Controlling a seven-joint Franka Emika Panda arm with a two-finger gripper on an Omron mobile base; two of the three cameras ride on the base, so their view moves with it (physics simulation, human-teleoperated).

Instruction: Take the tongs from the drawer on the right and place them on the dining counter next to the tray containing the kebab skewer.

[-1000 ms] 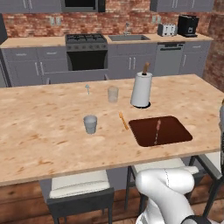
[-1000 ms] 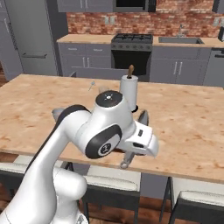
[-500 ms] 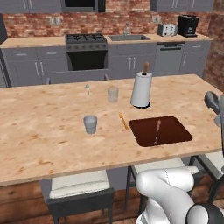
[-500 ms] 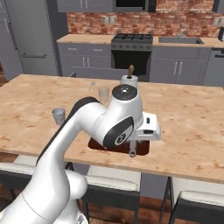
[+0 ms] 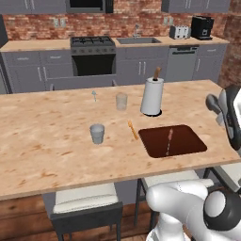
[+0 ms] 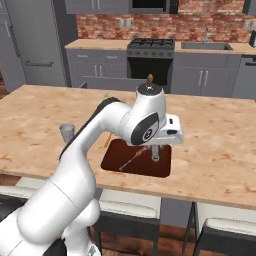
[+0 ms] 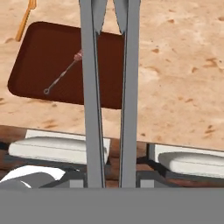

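Swung further right since half a second ago, with the gripper (image 6: 155, 152) now hanging over the right part of the tray (image 6: 113, 155) instead of at its near edge. Jaws pinched on the tongs (image 7: 110, 94), two long grey arms held above the table (image 5: 42, 150). Skewer (image 7: 61, 78) lying in the tray, unmoved, with the paper-towel roll (image 5: 152, 96) just behind.

Counted on the dining counter (image 5: 42, 155): two glasses (image 5: 97, 133), (image 5: 122, 101); one paper-towel roll (image 5: 152, 96); one tray (image 5: 188, 141); one kebab skewer (image 5: 169, 140); one orange utensil (image 5: 132, 129).
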